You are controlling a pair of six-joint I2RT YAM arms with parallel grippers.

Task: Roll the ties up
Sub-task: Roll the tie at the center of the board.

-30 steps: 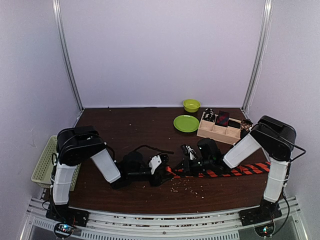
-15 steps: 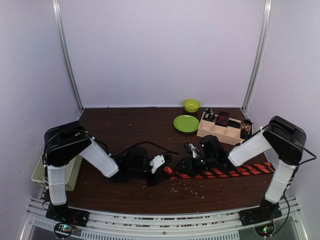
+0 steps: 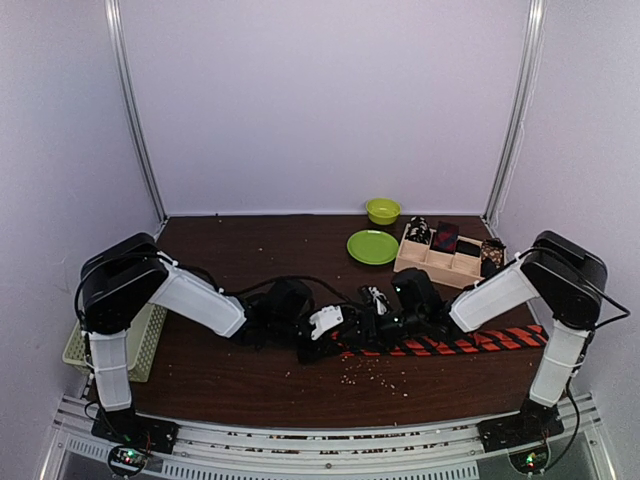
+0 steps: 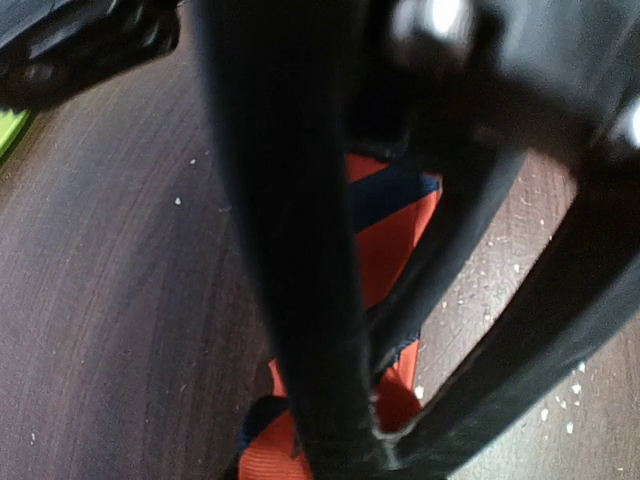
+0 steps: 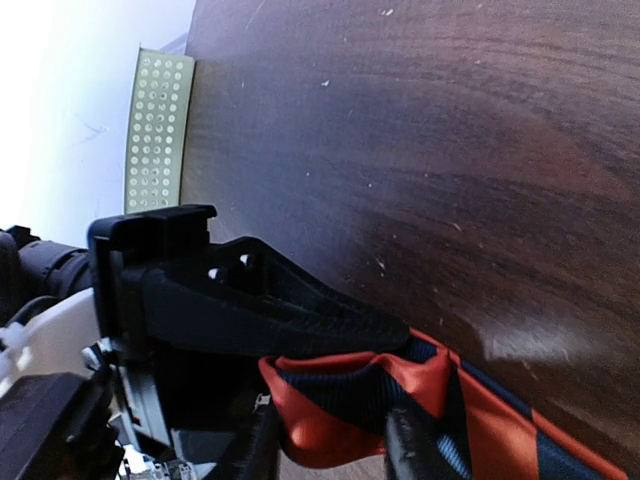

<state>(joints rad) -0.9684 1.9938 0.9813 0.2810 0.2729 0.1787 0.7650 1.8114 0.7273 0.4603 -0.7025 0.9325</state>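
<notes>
An orange-red tie (image 3: 450,345) with dark diagonal stripes lies along the table's right front, its left end folded over. In the top view both grippers meet at that end. My left gripper (image 3: 325,340) comes in from the left. In the left wrist view its jaws (image 4: 385,440) are partly open at the tie's (image 4: 385,250) fold. My right gripper (image 3: 372,325) comes from the right. Its fingers (image 5: 410,445) stand apart on either side of the folded end (image 5: 330,395), and the left gripper's black finger (image 5: 300,310) lies on top of the fold. Other rolled ties (image 3: 445,237) sit in a wooden box.
The wooden compartment box (image 3: 425,265) stands at the back right, with a green plate (image 3: 372,247) and a green bowl (image 3: 382,210) left of it. A pale green mesh basket (image 3: 95,325) sits at the left edge. Pale crumbs (image 3: 375,372) dot the table in front of the grippers.
My left arm has stretched rightward to the tie's end and its jaws have narrowed onto the fold. My right gripper's fingers have come apart, and the tie's left end has shifted right.
</notes>
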